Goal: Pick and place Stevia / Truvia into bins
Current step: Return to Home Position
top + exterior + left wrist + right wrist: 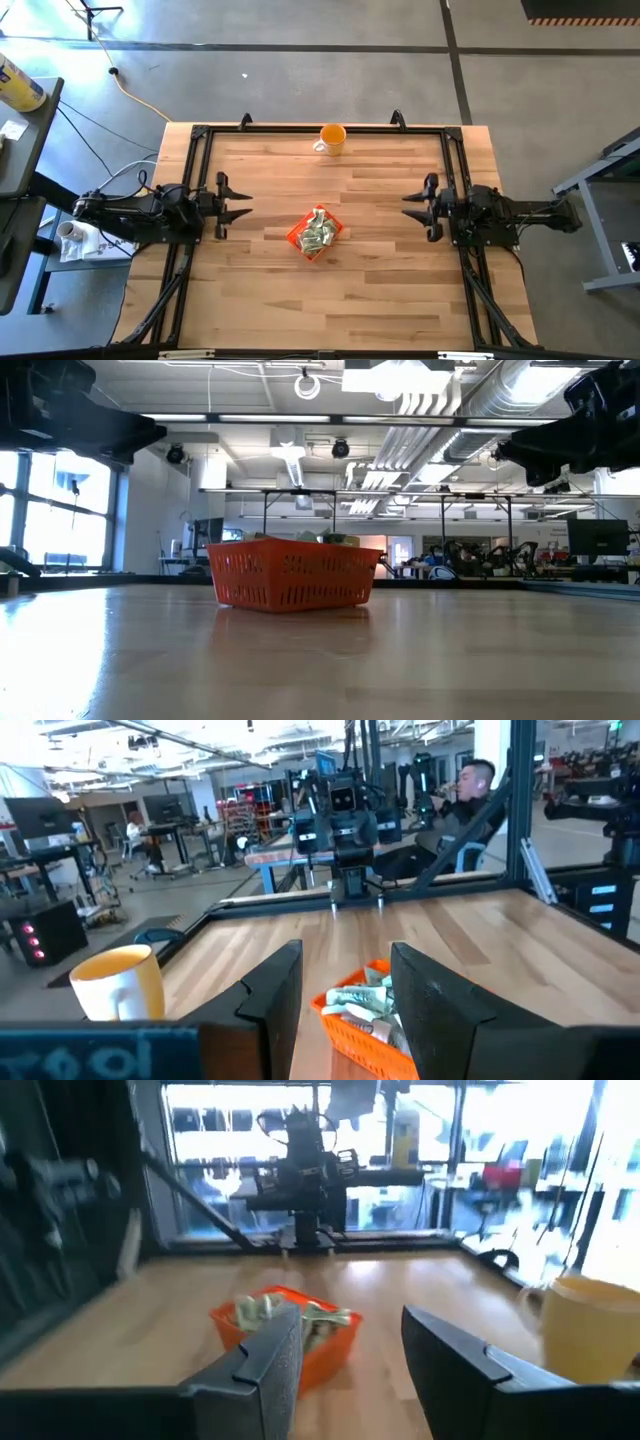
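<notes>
High view | pale green-white sachets (318, 235) heaped | in orange tray (293, 238)

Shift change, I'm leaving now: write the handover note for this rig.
Left end effector: open, empty, at the wooden table's left side.
Right end effector: open, empty, at its right side.
Pale green and white paper sachets: all in view lie in the small square orange-red plastic tray, mid-table.
Done: sachets binned.
Left: no loose sachet shows; likely just park both arms.
</notes>
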